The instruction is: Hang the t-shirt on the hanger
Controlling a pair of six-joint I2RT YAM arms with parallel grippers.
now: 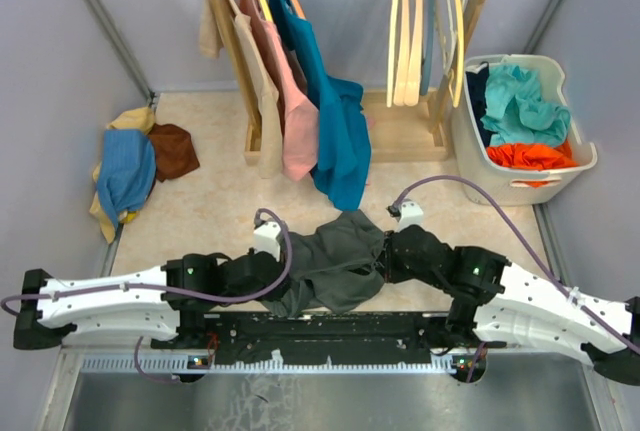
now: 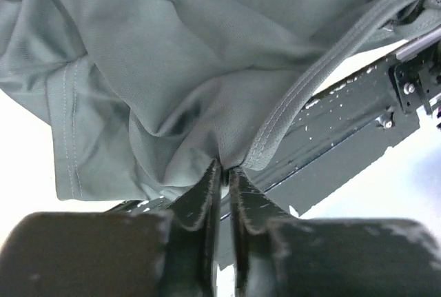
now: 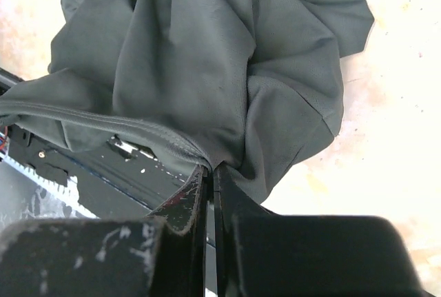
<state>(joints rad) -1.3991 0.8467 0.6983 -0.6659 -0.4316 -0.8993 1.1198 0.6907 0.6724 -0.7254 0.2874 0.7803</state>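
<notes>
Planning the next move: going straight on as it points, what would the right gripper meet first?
The t-shirt that the right gripper pinches: bunched cloth fills the line ahead. What lies behind is hidden.

The pale floor [image 1: 220, 206] carries a heap of blue, yellow and brown cloths [image 1: 130, 176] at left, the wooden rack's base [image 1: 400, 141] behind and a white basket [image 1: 520, 183] at right. Whether the t-shirt [image 1: 335, 256] touches it is unclear.

White arms [image 1: 100, 303], black wrists, purple cables [image 1: 462, 179].
</notes>
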